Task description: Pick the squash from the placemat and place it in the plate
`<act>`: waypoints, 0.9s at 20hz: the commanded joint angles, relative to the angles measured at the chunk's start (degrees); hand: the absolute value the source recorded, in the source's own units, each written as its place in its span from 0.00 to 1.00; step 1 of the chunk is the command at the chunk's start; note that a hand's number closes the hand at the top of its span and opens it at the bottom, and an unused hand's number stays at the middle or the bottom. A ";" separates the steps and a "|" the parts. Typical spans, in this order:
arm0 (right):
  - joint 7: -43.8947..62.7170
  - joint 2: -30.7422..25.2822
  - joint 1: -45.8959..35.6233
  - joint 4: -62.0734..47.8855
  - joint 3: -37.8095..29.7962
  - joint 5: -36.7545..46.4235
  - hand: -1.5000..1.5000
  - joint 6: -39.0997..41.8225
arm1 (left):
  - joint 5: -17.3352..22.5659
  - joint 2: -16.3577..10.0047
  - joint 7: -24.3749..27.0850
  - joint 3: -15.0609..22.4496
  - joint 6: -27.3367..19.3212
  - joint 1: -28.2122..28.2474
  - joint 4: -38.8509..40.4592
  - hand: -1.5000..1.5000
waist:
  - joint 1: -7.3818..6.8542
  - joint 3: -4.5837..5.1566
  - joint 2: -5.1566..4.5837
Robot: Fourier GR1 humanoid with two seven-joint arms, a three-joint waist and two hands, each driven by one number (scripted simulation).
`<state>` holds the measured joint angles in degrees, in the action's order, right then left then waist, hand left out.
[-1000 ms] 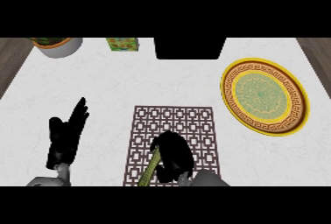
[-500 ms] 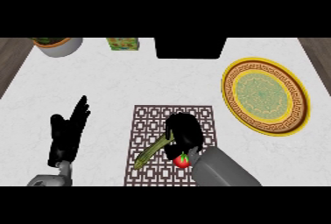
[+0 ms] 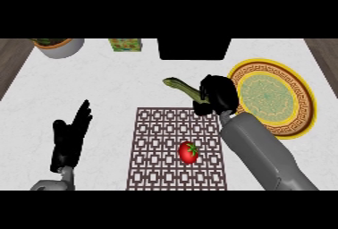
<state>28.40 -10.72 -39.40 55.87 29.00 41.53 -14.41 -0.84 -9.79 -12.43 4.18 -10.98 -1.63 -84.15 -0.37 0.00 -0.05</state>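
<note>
My right hand [image 3: 217, 93] is shut on the green squash [image 3: 182, 86], whose free end sticks out to the left above the counter. Hand and squash are past the far edge of the brown patterned placemat [image 3: 162, 152], just left of the yellow-rimmed plate [image 3: 300, 105] with the green centre. The rest of the squash is hidden inside the fingers. My left hand [image 3: 69, 141] rests open with fingers up at the lower left, off the placemat.
A red tomato [image 3: 189, 151] lies on the placemat near my right forearm. A grey pot [image 3: 59, 47] stands at the back left, a green box [image 3: 125, 44] beside it, and a black box [image 3: 195, 48] at the back centre.
My right hand has lifted the squash off the placemat and carried it away and rightward toward the plate. The tomato has come into view. The left hand has not moved.
</note>
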 commanded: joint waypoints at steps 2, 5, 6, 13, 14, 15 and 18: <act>3.52 -1.43 -1.95 7.32 -3.08 3.45 1.00 -4.17 | 0.24 -0.93 -1.67 -1.35 0.61 -2.46 0.16 0.50 | 0.81 0.01 0.25; 9.13 -5.64 -0.98 13.33 -4.46 8.88 1.00 -8.88 | 0.38 -1.32 -1.95 -1.35 0.30 2.01 -2.72 0.50 | 1.28 0.03 0.71; 10.22 -6.21 -1.26 14.55 -5.02 10.28 1.00 -9.34 | 0.89 -1.18 -2.61 -2.01 0.30 0.61 -2.10 0.50 | 1.29 0.03 0.57; 12.57 -8.22 3.72 17.15 -12.94 11.01 1.00 -7.40 | -1.12 0.02 -1.10 -0.77 0.83 0.23 -1.49 0.50 | 0.44 0.00 0.12; 12.89 -10.32 2.03 19.16 -14.95 9.97 1.00 -4.47 | 0.02 0.02 -0.73 -2.19 1.38 -1.55 0.93 0.50 | 0.58 0.01 0.13; 13.75 -8.52 2.46 15.99 -14.46 12.17 1.00 -5.76 | 1.12 -2.50 -2.55 -2.01 3.88 4.57 -6.13 0.50 | -0.01 -0.01 0.15; 8.81 -11.42 2.27 15.60 -19.48 8.69 1.00 -3.86 | -2.12 1.85 -0.95 -1.07 -0.21 -2.21 0.99 0.50 | 0.36 0.00 0.04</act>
<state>39.45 -19.97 -36.81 71.71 14.18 51.94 -20.37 -1.37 -9.52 -12.98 2.63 -9.77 -1.71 -84.45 0.06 0.00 0.06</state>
